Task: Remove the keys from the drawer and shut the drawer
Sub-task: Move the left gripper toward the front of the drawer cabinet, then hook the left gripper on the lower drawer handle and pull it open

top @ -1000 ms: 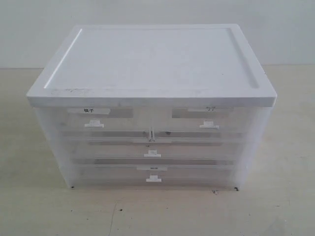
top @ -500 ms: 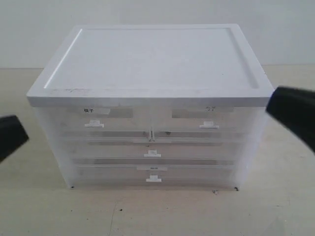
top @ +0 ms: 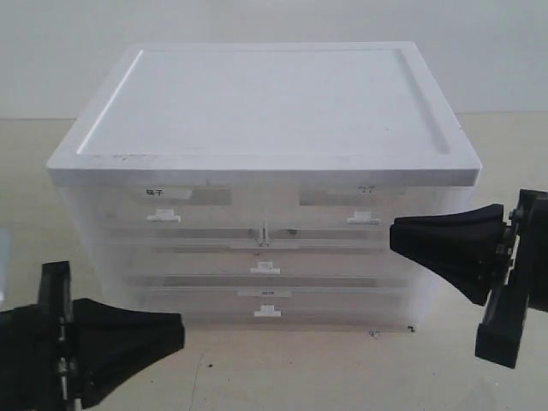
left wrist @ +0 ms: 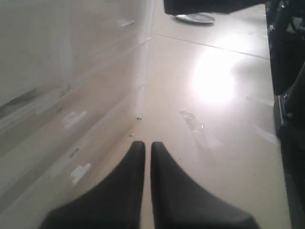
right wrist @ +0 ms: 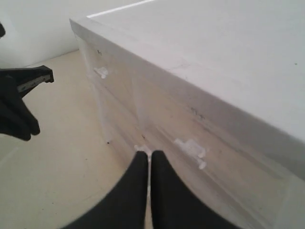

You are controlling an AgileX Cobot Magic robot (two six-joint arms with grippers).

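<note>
**A:** Nearest in, the left hand [top: 178, 330] is seen low over the bench [top: 300, 372]. Its fingers are pressed together with only a hairline slit between them, and nothing is gripped.

**B:** That is borne out by its wrist view. The black fingertips [left wrist: 137, 151] are closed on empty air. The frosted front of the drawer unit [top: 265, 111] is found alongside them and is not touched.

**A:** And the right hand [top: 396, 233]?

**B:** It is held higher, at the unit's other front corner, and is likewise clenched and empty. Its tips are pointed inward across the front. They are near the plastic, but whether contact is made cannot be judged.

**A:** Now the drawer [top: 342, 259]. Where is it placed?

**B:** It is found between the two hands, above the level of the left hand's tips and a little below the right hand's. It is pushed in flush with the other fronts. Its small white handle [top: 265, 268] is ungrasped and well apart from both hands.

**A:** And the keys?

**B:** They cannot be made out through the frosted plastic.

**A:** Further back?

**B:** Beyond both hands, the unit's white top is seen, with a raised rim running round it. Behind that a pale wall [top: 274, 21] is seen.
</note>
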